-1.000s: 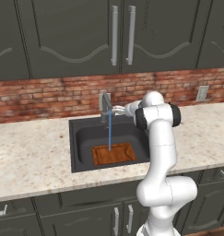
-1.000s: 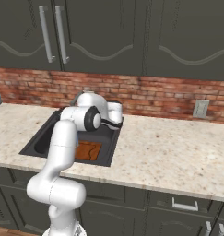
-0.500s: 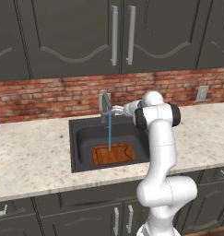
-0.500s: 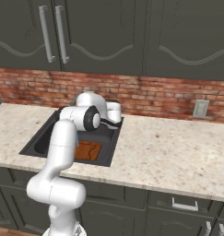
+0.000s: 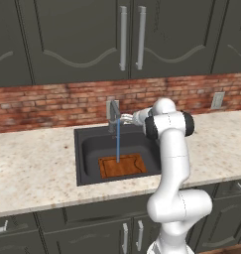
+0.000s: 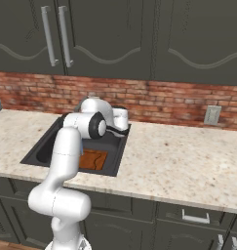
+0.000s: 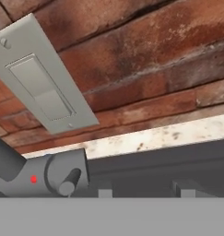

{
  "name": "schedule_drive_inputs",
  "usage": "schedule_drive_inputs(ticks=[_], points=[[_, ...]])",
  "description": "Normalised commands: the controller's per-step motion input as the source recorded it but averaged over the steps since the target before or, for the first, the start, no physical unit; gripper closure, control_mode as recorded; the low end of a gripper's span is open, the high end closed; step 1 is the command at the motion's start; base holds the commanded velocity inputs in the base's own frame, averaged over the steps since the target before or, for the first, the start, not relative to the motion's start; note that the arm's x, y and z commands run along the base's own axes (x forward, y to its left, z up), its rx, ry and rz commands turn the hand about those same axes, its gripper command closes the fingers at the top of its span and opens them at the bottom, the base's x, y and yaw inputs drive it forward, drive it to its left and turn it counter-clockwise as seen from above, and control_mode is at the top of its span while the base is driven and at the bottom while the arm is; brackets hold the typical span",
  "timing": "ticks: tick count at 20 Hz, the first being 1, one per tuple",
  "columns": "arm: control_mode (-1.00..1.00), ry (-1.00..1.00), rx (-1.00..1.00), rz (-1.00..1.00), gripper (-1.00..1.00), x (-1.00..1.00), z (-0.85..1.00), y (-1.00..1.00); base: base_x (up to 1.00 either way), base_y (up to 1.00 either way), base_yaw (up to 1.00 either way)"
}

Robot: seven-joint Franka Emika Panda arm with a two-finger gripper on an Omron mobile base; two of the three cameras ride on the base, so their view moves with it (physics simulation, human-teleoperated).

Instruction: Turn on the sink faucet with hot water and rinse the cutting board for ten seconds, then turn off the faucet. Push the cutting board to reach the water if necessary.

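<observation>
Left base view shows the water point(image 5: 117, 140) falling in a thin blue stream from the sink faucet point(image 5: 112, 113) onto the cutting board point(image 5: 123, 165), which lies flat in the sink point(image 5: 87, 151). The gripper point(image 5: 126, 118) reaches in just right of the faucet; whether its fingers are parted or closed cannot be told. Hand view looks at the brick wall point(image 7: 145, 55), a light switch plate point(image 7: 39, 83) and the faucet's grey lever base point(image 7: 58, 175).

no real change to call here: the gripper point(image 5: 126, 118) still sits at the sink faucet point(image 5: 112, 111), the water point(image 5: 117, 141) still running.
</observation>
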Motion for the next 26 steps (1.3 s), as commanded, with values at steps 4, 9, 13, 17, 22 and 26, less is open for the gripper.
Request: schedule_drive_inputs(ticks=[4, 9, 13, 17, 22, 26], points=[[-1.0, -0.02, -0.01, 0.0, -1.0, 0.14, 0.3, 0.64, 0.0, 0.0, 0.0], [-1.0, -0.02, 0.0, 0.0, -1.0, 0.24, 0.33, 0.58, 0.0, 0.0, 0.0], [-1.0, -0.03, 0.0, 0.0, -1.0, 0.17, 0.33, 0.58, 0.0, 0.0, 0.0], [-1.0, -0.04, -0.01, 0.0, -1.0, 0.04, 0.27, 0.65, 0.0, 0.0, 0.0], [-1.0, -0.03, -0.04, 0.0, -1.0, 0.0, 0.13, 0.76, 0.0, 0.0, 0.0], [-1.0, -0.02, -0.07, 0.0, -1.0, 0.0, 0.01, 0.79, 0.0, 0.0, 0.0]])
